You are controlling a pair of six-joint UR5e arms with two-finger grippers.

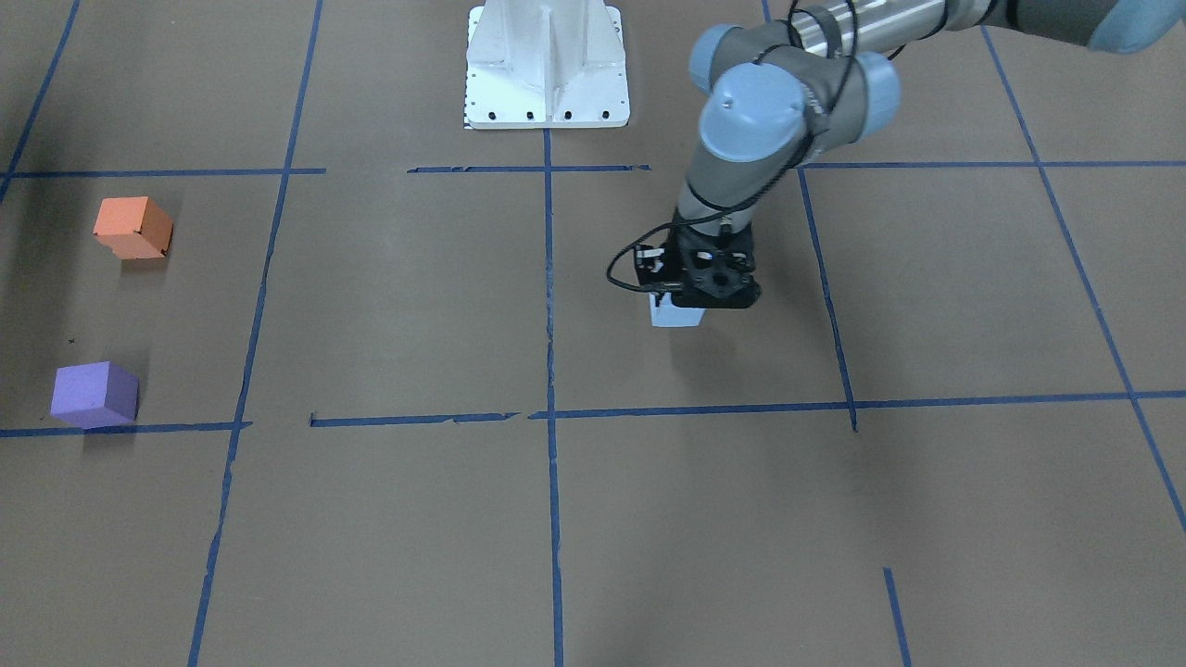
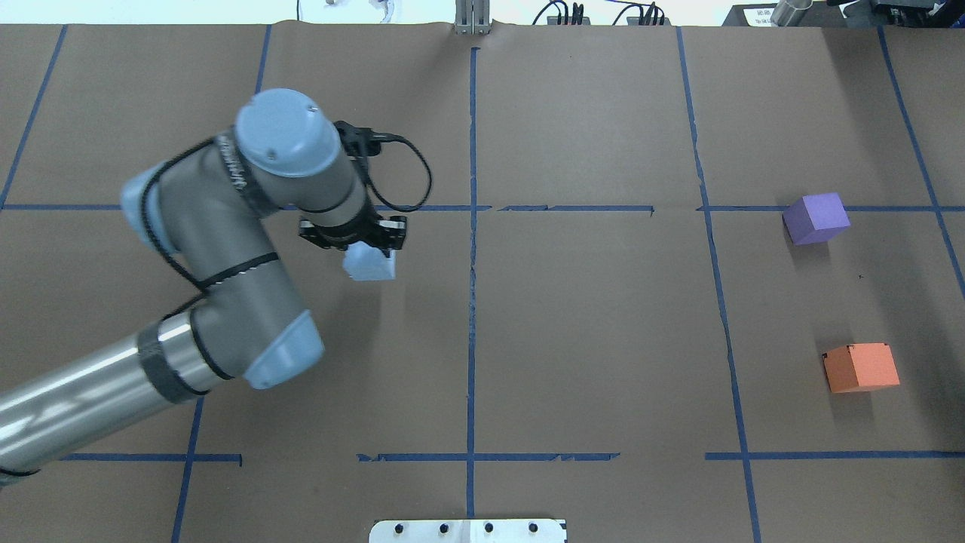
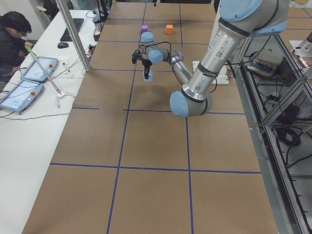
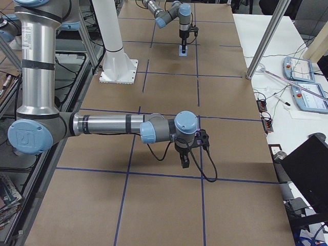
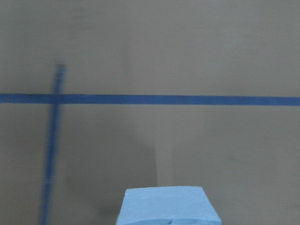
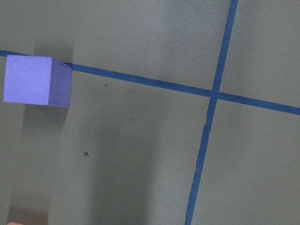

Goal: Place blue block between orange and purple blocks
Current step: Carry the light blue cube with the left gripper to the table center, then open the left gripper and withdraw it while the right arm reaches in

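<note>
A light blue block (image 2: 371, 265) sits between the jaws of my left gripper (image 2: 360, 249), left of the table's middle line. It also shows in the front view (image 1: 676, 313) and at the bottom of the left wrist view (image 5: 166, 206). It is held clear of the paper. The purple block (image 2: 816, 218) and the orange block (image 2: 861, 367) stand apart at the far right, with a bare gap between them. The right wrist view shows the purple block (image 6: 36, 80) and a corner of the orange block (image 6: 21, 220). My right gripper (image 4: 184, 163) shows only in the right side view, so I cannot tell if it is open or shut.
Blue tape lines (image 2: 473, 264) divide the brown paper table into squares. The white robot base (image 1: 547, 69) stands at the near edge. A side table (image 3: 29, 83) with tablets, an upright pole (image 3: 75, 34) and a seated operator lie beyond the far edge.
</note>
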